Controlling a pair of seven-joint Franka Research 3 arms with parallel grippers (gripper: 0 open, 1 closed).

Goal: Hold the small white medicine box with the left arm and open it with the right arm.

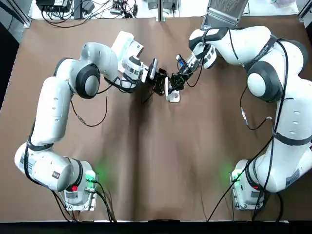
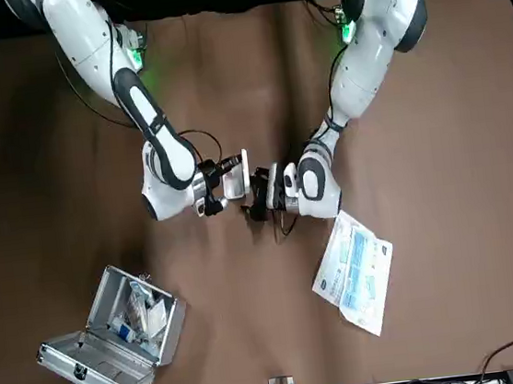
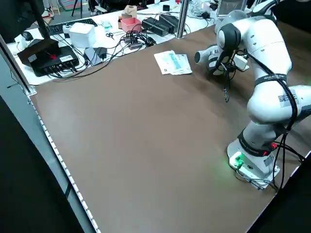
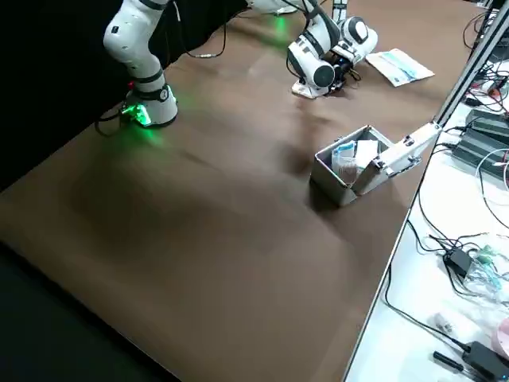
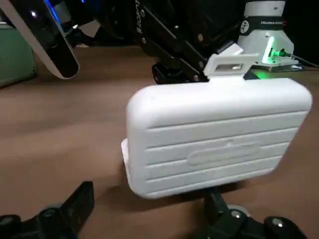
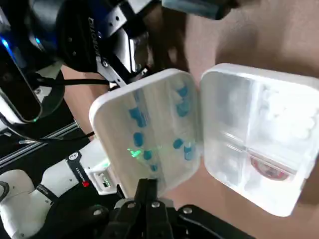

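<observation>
Top view: the small white medicine box is held above the brown table. It is well apart from the silver case, on the robot's side of it and off to its left. The right gripper is at the box on the side nearer the case, and the left gripper is on the side away from it.

Front view: the case stands open (packets show inside). A printed leaflet lies well apart from the case, toward the left arm's side.

Left wrist view: the left gripper's fingers are spread, low before the upright white shell. Whether they touch it I cannot tell.

Right wrist view: the box is open, with its lid standing beside the compartmented tray. The right gripper's fingers are pressed together, pinching the lid's rim.
</observation>
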